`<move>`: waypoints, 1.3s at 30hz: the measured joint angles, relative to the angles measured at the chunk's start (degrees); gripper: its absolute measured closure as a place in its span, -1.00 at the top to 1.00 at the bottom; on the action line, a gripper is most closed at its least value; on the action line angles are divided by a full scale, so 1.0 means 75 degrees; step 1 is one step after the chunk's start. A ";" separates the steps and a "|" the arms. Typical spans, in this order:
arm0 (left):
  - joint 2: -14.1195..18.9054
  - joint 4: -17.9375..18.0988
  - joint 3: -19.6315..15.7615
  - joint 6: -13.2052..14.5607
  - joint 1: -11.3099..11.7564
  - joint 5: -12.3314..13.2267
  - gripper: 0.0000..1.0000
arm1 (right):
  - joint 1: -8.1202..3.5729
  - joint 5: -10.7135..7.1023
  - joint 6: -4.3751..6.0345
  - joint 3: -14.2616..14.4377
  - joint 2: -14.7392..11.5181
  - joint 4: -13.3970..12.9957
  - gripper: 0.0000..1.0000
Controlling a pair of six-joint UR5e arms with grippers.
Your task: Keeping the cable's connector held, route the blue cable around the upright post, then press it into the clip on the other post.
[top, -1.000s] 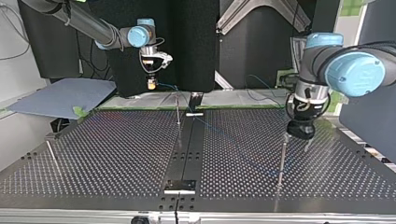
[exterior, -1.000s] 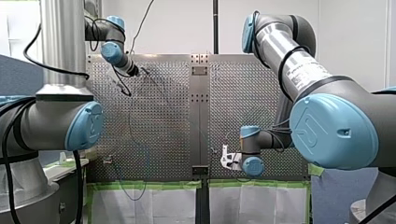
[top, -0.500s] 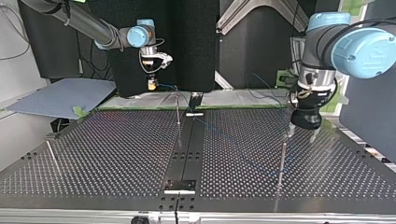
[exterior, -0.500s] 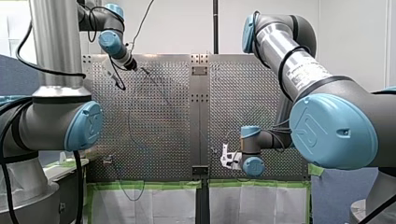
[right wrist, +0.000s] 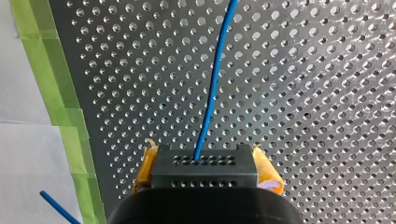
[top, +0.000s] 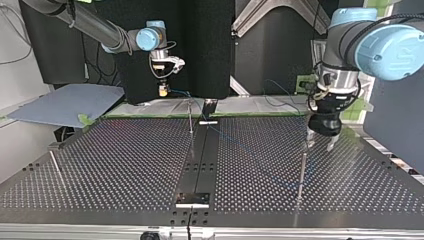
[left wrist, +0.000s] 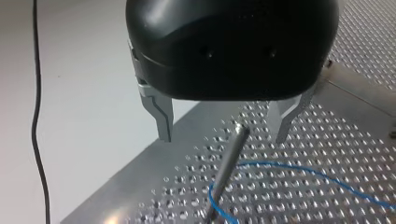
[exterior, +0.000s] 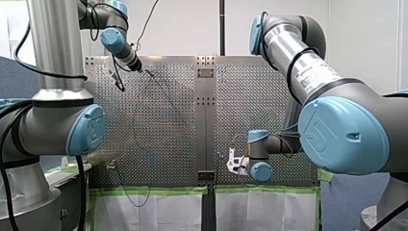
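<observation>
Nearest in the top view, an upright post (top: 301, 172) was seen on the perforated tabletop (top: 125, 170). The left gripper (top: 320, 143) was poised just above the post's tip, its metal jaws spread apart and empty. The blue cable (left wrist: 299, 170) was curled around that post low down. At the far edge, the black connector (right wrist: 204, 179) was clamped in the yellow-padded jaws of the right gripper (right wrist: 205, 168), raised above the tabletop.

No readable text; label (exterior: 312, 77) on my right arm (exterior: 284, 43) illegible.
</observation>
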 joint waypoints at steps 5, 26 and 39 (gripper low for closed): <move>-0.0027 -0.0347 0.0107 0.0369 -0.0004 -0.0335 1.00 | 0.0000 -0.0006 -0.0008 -0.0001 0.0001 -0.0002 -1.00; -0.0340 -0.1346 0.1321 0.2020 -0.0412 -0.0249 1.00 | 0.0000 -0.0018 -0.0055 -0.0001 0.0000 0.0002 -1.00; -0.0475 -0.1534 0.1338 0.3115 -0.0631 -0.0917 1.00 | 0.0000 -0.0073 -0.0069 -0.0002 0.0001 -0.0019 -1.00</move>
